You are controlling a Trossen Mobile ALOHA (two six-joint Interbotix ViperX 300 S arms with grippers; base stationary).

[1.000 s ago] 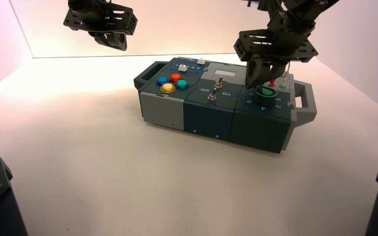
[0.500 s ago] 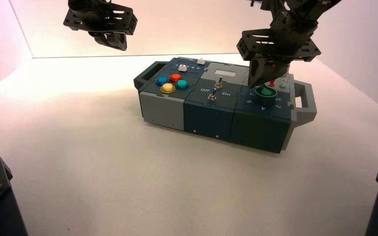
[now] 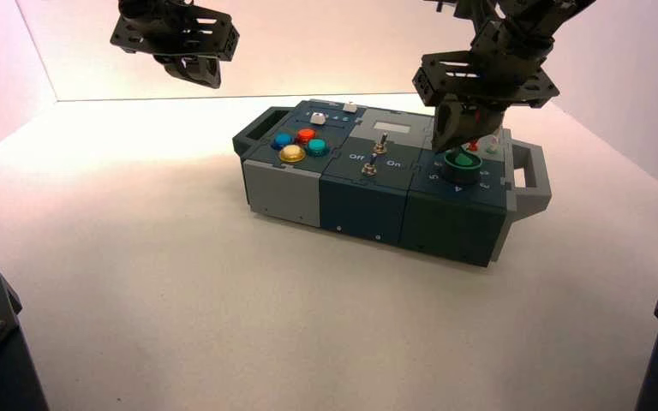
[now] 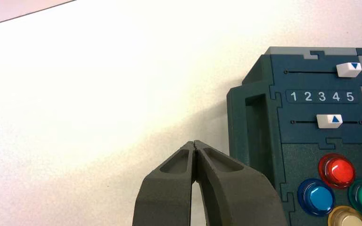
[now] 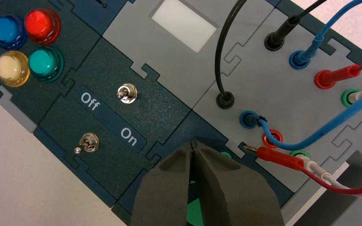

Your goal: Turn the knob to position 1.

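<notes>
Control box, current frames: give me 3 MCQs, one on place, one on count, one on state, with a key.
1. Where is the right gripper?
A. over the knob
B. over the push buttons
C. beside the box's left handle

2. How many round push buttons are in the cluster?
A. three
B. four
C. five

3. What is the left gripper doing?
A. gripping a slider
B. shut, holding nothing
C. open over a button

Key:
1 A, the high view shows its tips just above the green cap.
2 B, blue, red, yellow and teal.
3 B, fingertips meet over bare table beside the box.
</notes>
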